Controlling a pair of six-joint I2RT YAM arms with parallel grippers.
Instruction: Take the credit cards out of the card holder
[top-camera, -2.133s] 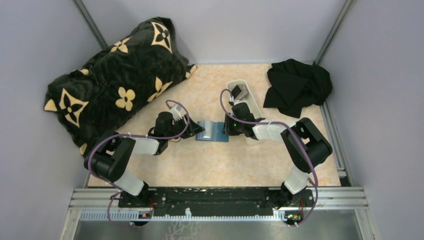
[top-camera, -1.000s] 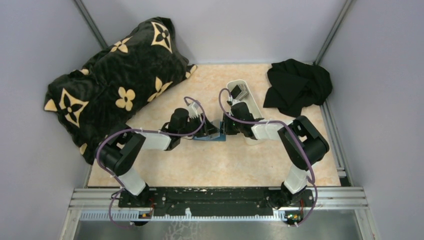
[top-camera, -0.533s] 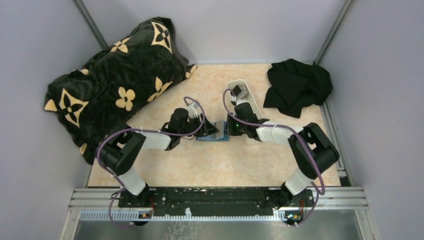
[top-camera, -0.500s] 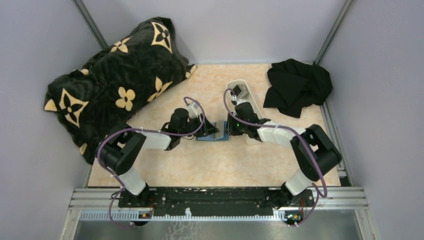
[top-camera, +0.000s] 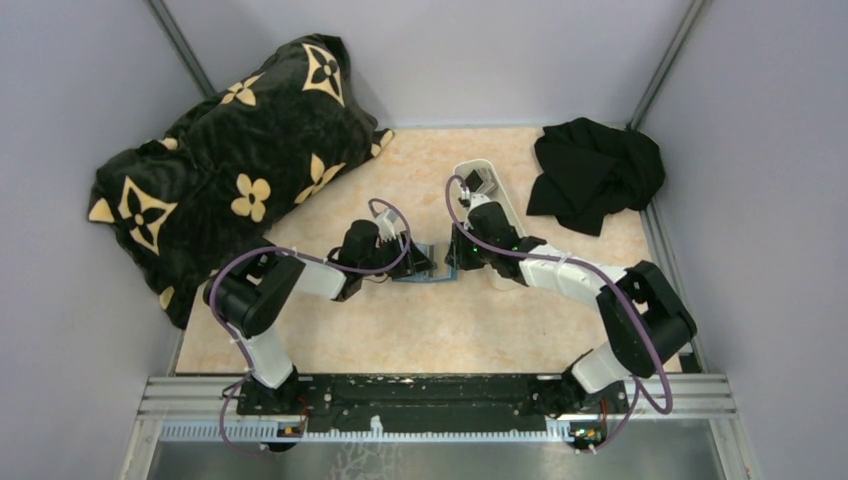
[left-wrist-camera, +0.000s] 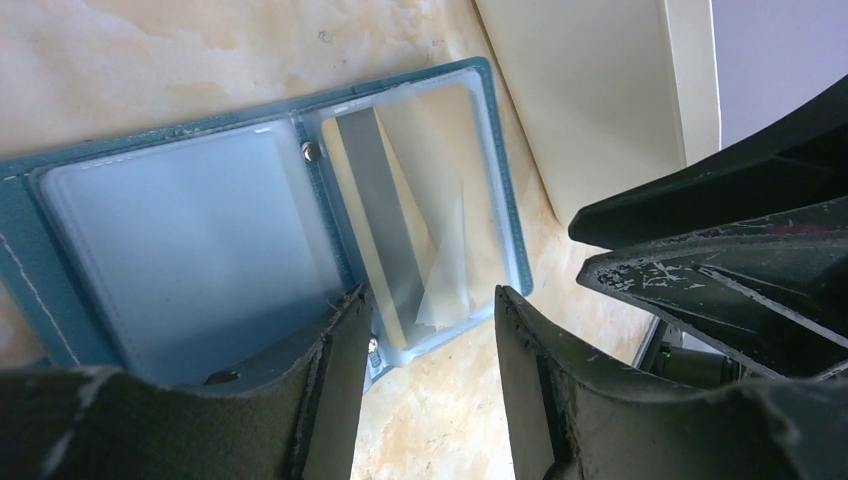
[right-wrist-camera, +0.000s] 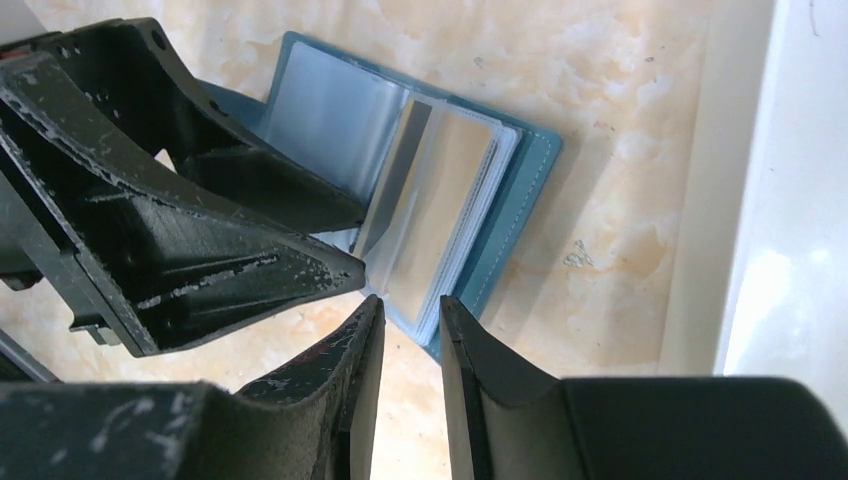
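The teal-blue card holder (top-camera: 428, 263) lies open on the table between my two grippers. In the left wrist view its right clear sleeve (left-wrist-camera: 420, 210) holds a tan card with a grey stripe (left-wrist-camera: 372, 215). My left gripper (left-wrist-camera: 430, 300) is open; one finger rests on the holder's near edge by the fold. In the right wrist view the holder (right-wrist-camera: 525, 205) shows stacked sleeves with the tan card (right-wrist-camera: 445, 200) on top. My right gripper (right-wrist-camera: 412, 305) is narrowly open, its tips at the near corner of the sleeves, with nothing between them.
A long white tray (top-camera: 505, 210) stands just right of the holder, with small dark grey flat things (top-camera: 478, 183) at its far end. A black floral pillow (top-camera: 220, 170) lies at the back left and a black cloth (top-camera: 595, 175) at the back right.
My left gripper has moved right onto the holder. The holder is more covered from above now. My right arm's elbow has swung out to the right while its gripper stayed at the holder.
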